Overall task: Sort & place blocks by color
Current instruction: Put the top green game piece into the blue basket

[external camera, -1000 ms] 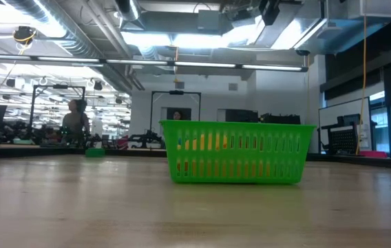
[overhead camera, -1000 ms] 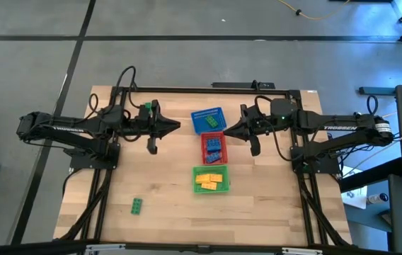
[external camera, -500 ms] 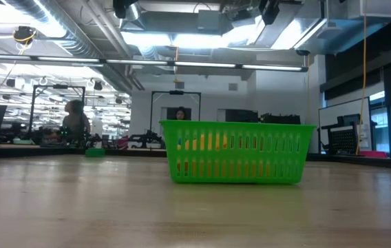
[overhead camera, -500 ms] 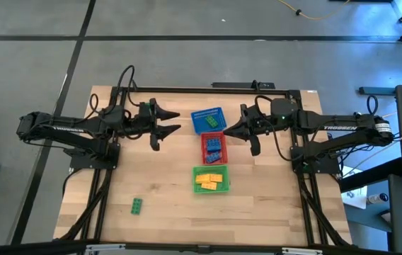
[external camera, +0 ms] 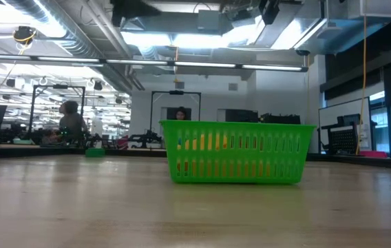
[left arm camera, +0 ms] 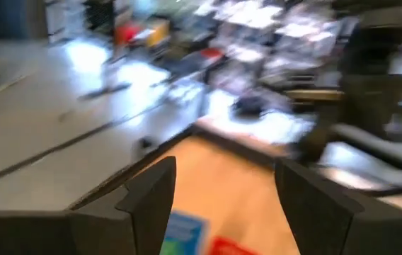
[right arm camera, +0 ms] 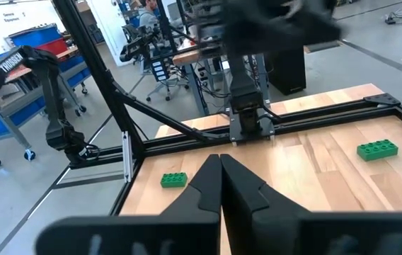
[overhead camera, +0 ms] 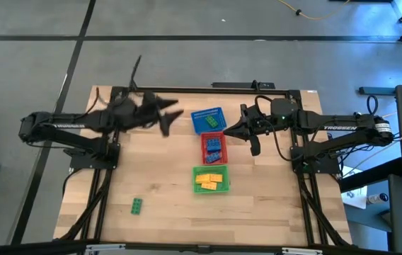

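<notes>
A wooden worktop [overhead camera: 158, 177] seen from above, with three small mesh baskets in a row at its middle. The blue basket [overhead camera: 208, 120] sits farthest from the camera's near edge, then the red basket [overhead camera: 214, 147], holding blue blocks [overhead camera: 215, 149], then the green basket [overhead camera: 209, 179], holding yellow blocks [overhead camera: 210, 180]. Two green blocks lie loose on the worktop, well apart from the green basket. The left hand [overhead camera: 170, 117] hovers just beside the blue basket, fingers spread apart and empty. The right hand [overhead camera: 224, 133] waits near the red basket, fingers pressed together, holding nothing. A likely risk: each stray green block lies flat and small, so a slightly off-centre pinch could push it away.
</notes>
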Motion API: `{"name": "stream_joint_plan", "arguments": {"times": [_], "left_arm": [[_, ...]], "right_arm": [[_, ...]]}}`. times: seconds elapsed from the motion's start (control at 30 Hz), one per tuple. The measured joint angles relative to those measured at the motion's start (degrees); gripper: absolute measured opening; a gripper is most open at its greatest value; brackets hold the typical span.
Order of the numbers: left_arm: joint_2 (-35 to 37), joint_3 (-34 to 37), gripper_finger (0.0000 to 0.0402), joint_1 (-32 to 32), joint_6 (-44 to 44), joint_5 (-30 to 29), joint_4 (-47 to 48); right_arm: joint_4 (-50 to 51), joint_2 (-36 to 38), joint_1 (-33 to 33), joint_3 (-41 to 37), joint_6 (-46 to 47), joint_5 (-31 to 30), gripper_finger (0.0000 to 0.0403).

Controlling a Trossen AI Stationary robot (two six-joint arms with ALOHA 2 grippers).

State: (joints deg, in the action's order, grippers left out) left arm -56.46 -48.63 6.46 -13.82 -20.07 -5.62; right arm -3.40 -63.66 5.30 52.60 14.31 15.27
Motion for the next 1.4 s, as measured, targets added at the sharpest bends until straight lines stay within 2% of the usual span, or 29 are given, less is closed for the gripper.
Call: {"name": "stream_joint_plan", "arguments": {"times": [0.13,0.23,0.43,0.6,0.73,0.83,1.03,1.4], "left_arm": [[-5.5,-10.4,0.0232,10.5,-6.9,-2.3,21.7],[-10.2,-15.0,0.0232,19.4,-10.2,0.0,35.4],[-17.4,-13.9,0.0232,31.0,-17.7,1.1,46.1],[-21.8,-8.5,0.0232,34.9,-23.8,1.1,45.5],[-22.8,-2.0,0.0232,35.8,-27.5,-2.3,43.2],[-22.7,3.4,0.0232,36.3,-31.5,-2.7,38.8],[-22.7,11.5,0.0232,37.1,-33.7,1.2,27.0],[-22.7,13.8,0.0231,37.2,-32.1,-1.2,22.1]], "right_arm": [[0.0,0.0,0.0,0.0,0.0,0.0,0.0000],[0.0,0.0,0.0,0.0,0.0,0.0,0.0000],[0.0,0.0,0.0,0.0,-0.8,0.0,0.0000],[0.1,0.0,0.0,0.0,-0.9,0.1,0.0000],[0.1,0.0,0.0,0.0,-0.9,0.9,0.0000],[0.1,0.0,0.0,0.0,-0.9,1.0,0.0000],[0.1,0.0,0.0,0.0,-0.9,1.0,0.0000],[0.0,0.0,0.0,0.0,0.5,0.9,0.0000]]}}
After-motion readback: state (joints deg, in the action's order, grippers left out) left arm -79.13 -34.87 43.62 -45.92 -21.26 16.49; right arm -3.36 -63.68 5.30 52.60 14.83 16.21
